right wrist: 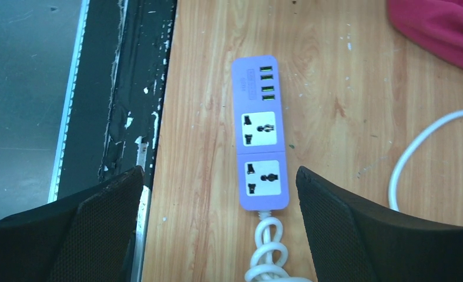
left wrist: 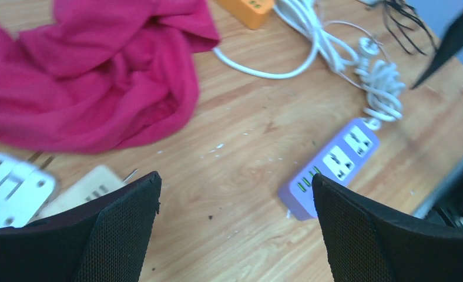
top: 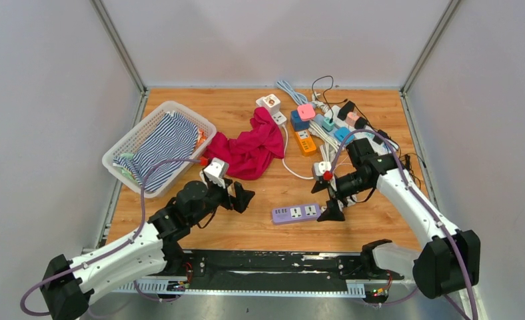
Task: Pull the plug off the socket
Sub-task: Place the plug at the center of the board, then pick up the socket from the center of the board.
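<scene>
Seeing left gripper (left wrist: pixel 236 179) spread wide, gripping nothing; same for right gripper (right wrist: pixel 218 170), hovering over purple power strip (right wrist: pixel 261 132) near table's (top: pixel 260 230) front edge. Spotting blurred white plug (left wrist: pixel 12 191) flat on wood beside left gripper, well apart from strip.

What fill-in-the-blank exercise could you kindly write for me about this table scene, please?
1. The purple power strip has ____ universal sockets, neither holding a plug.
2. The striped cloth lies inside the ____ basket.
3. The left gripper and the right gripper both stand ____, holding nothing.
Missing words: two; white; open.
</scene>
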`<state>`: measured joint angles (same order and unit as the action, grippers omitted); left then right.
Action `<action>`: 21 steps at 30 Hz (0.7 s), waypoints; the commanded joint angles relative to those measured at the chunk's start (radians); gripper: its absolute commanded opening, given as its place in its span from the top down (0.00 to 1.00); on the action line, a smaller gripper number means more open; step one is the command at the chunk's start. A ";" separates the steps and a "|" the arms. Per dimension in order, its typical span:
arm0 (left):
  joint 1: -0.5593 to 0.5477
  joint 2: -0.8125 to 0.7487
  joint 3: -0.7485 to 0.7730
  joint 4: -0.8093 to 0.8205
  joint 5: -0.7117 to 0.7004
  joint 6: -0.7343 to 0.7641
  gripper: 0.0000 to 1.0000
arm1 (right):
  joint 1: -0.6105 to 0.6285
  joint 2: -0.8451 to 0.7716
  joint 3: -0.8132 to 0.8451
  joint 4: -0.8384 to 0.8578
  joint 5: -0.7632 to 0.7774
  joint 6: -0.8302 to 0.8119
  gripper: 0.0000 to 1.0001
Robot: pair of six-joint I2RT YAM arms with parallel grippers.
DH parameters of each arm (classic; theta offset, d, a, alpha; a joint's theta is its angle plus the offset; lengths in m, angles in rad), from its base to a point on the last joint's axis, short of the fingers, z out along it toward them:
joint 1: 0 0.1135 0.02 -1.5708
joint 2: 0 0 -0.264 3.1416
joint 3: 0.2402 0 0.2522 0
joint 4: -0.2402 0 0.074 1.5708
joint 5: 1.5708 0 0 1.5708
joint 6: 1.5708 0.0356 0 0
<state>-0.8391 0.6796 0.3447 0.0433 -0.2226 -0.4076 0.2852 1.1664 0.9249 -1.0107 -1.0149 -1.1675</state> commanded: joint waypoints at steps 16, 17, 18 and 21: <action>-0.106 0.432 0.234 0.277 0.584 0.317 0.00 | -0.052 0.007 0.072 -0.056 0.113 0.002 0.02; -0.145 0.468 0.252 0.277 0.545 0.366 0.00 | -0.066 0.003 0.074 -0.045 0.118 0.024 0.02; -0.180 0.504 0.267 0.278 0.507 0.426 0.00 | -0.084 -0.002 0.077 -0.034 0.122 0.047 0.02; -0.269 0.638 0.311 0.284 0.441 0.598 0.03 | -0.153 -0.015 0.092 -0.006 0.130 0.126 0.03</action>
<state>-1.0218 1.1969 0.5980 0.2935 0.2920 -0.0620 0.2150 1.1736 0.9806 -1.0470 -0.9272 -1.1660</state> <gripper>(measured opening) 0.988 0.977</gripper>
